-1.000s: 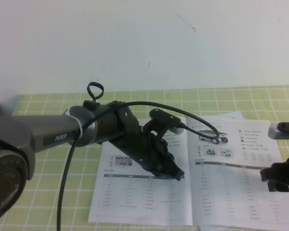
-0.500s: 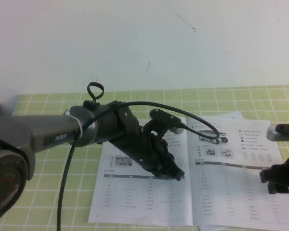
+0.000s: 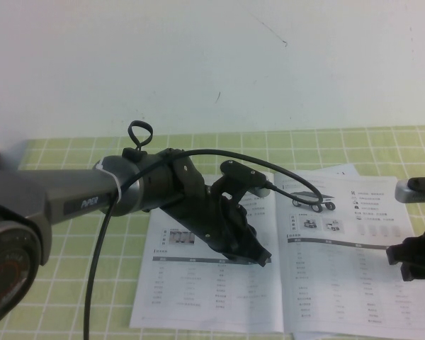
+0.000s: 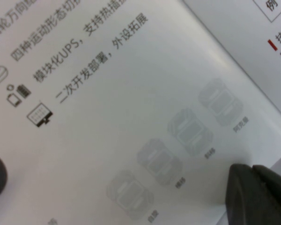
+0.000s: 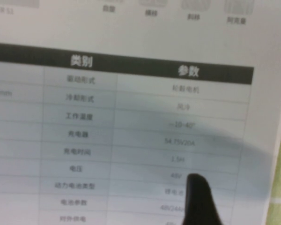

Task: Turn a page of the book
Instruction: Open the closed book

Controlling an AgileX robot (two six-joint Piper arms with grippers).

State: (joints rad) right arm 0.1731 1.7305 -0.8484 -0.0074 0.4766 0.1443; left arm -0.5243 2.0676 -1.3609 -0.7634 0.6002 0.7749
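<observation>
The book (image 3: 212, 297) lies open and flat on the green grid table. Its right-hand page (image 3: 340, 283) shows a four-wheeled cart picture above a grey table. My left gripper (image 3: 262, 258) is shut, with its tip down on the left page just beside the spine. In the left wrist view it (image 4: 258, 197) rests on the printed paper (image 4: 131, 117). My right gripper (image 3: 413, 261) hovers low over the right page near its outer edge. In the right wrist view it (image 5: 199, 201) is over the specification table (image 5: 107, 117), close to the page's edge.
The green checked tablecloth (image 3: 71, 283) surrounds the book, with a white wall behind. My left arm (image 3: 71, 202) and its black cable (image 3: 99, 269) cross over the left side of the table. A corner of another sheet (image 3: 343, 170) shows behind the book.
My right gripper has shifted slightly toward the page's outer right edge. The left arm and the book have not moved.
</observation>
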